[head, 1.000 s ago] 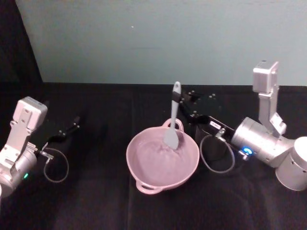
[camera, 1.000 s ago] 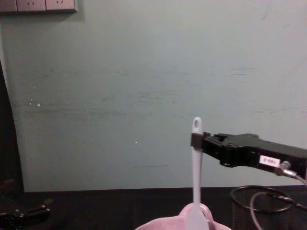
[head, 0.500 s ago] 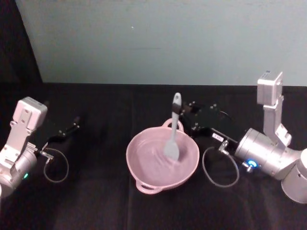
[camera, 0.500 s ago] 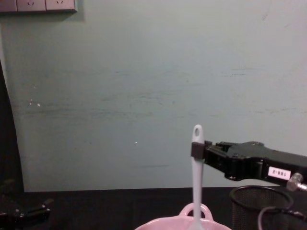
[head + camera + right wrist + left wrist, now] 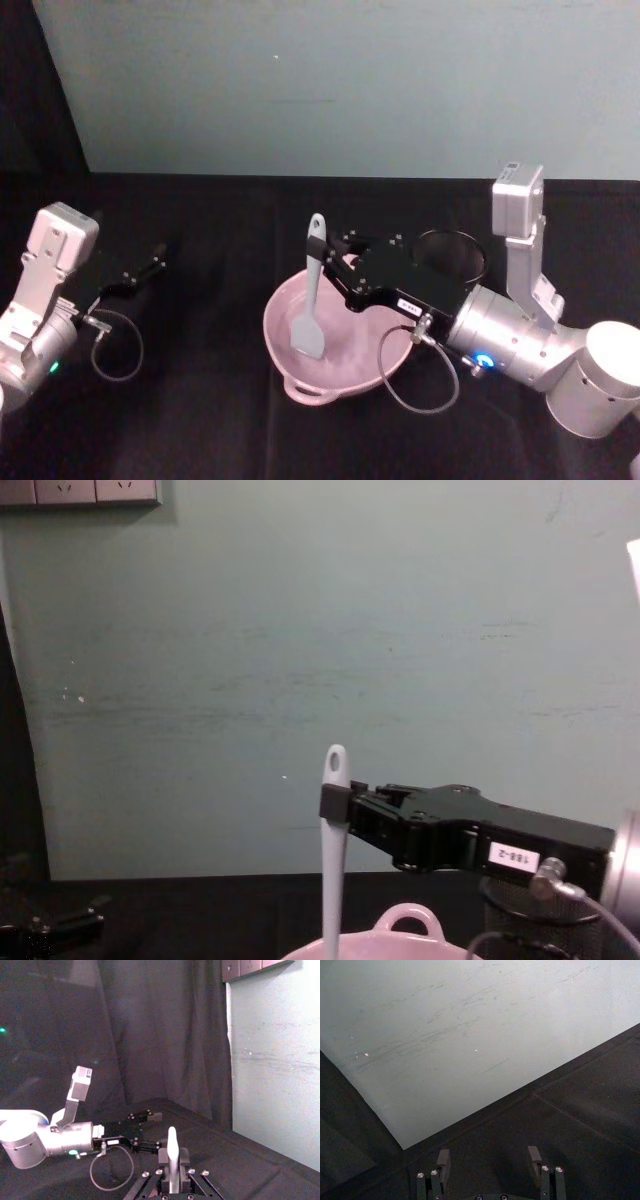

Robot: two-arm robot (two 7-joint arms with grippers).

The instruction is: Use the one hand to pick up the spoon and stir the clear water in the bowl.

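Holding the long slim white plastic spoon (image 5: pixel 311 290) just below the hole at its handle's end, our right end effector (image 5: pixel 326 262), a black boxy unit with a small white label, has its flat jaws pinched on the handle. We see the spoon standing nearly upright, leaning slightly to the right at the top. Its flat translucent head is down inside the pale pink bowl (image 5: pixel 272 335), toward the bowl's left side. We cannot tell whether the head touches the bottom.

The bowl sits in the middle of the black cloth-covered surface (image 5: pixel 200 420), with one small loop handle on its near rim and another on its far rim. The right arm reaches in over the bowl's right rim. A black wire-mesh cup (image 5: pixel 452 256) stands just beyond the bowl, to the far right.

Our left end effector (image 5: pixel 152 262) lies well to the left of the bowl, low over the surface, with its fingers spread apart.
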